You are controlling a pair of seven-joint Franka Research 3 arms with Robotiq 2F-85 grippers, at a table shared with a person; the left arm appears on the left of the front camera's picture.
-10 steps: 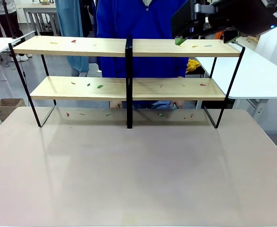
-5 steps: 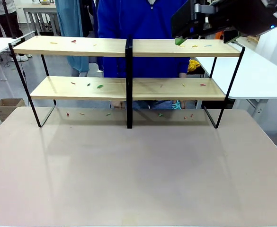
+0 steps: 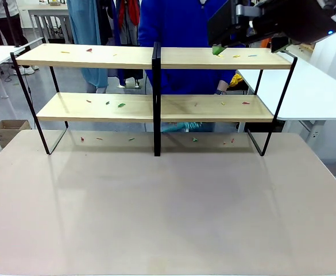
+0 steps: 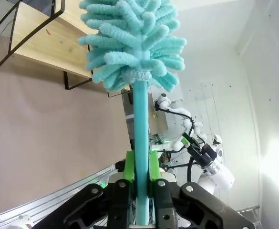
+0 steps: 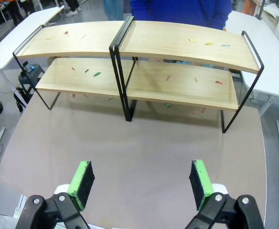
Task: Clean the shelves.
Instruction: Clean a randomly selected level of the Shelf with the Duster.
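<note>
On the beige tabletop (image 3: 168, 207), the shelves (image 3: 99, 107): pale wood, thin black frame; coloured scraps (image 3: 121, 105)

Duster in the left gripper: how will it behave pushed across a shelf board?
Duster head is fluffy chenille strands, so likely soft, yielding and light. Its thin smooth handle may flex a little. The left gripper clamps it from both sides, so slipping seems unlikely.

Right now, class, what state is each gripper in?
Left gripper: closed on the duster.
Right gripper: open, holding nothing.
</note>
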